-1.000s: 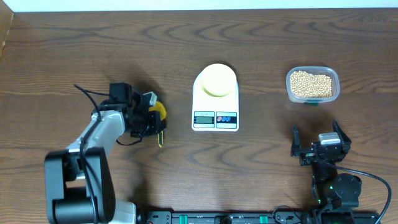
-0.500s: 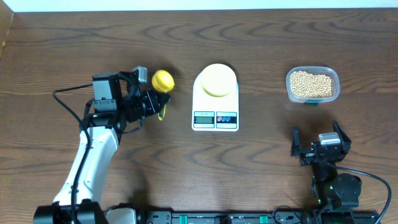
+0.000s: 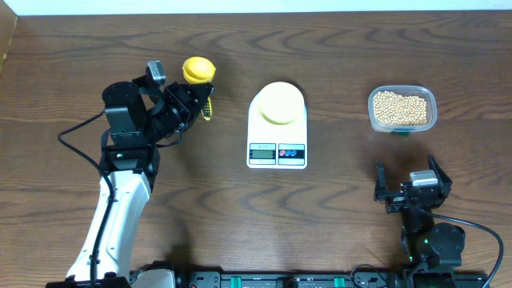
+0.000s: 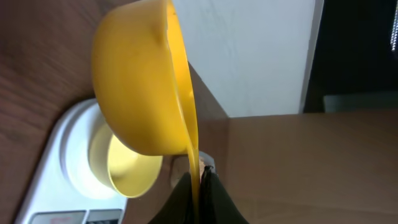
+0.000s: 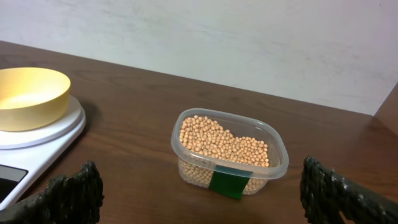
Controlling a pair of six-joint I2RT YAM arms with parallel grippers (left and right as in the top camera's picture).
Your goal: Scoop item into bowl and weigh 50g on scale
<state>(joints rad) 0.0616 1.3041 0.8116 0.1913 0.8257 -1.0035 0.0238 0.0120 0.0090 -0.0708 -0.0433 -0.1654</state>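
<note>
Clamped shut with the left gripper (image 3: 202,106) on the thin handle of the yellow scoop (image 3: 198,70), upper left of the overhead view; cup empty. Spread wide and holding nothing at the right gripper (image 3: 409,170), lower right. Expect the beans (image 3: 402,108) to be light, hard and quick to roll: better to lift them in the cup, held level, than to pinch. Heaped in the clear tub (image 5: 278,151), upper right. Between scoop and tub, the bowl (image 3: 280,104) on the scale (image 3: 277,138), centre: probably best to pass above without touching.
</note>
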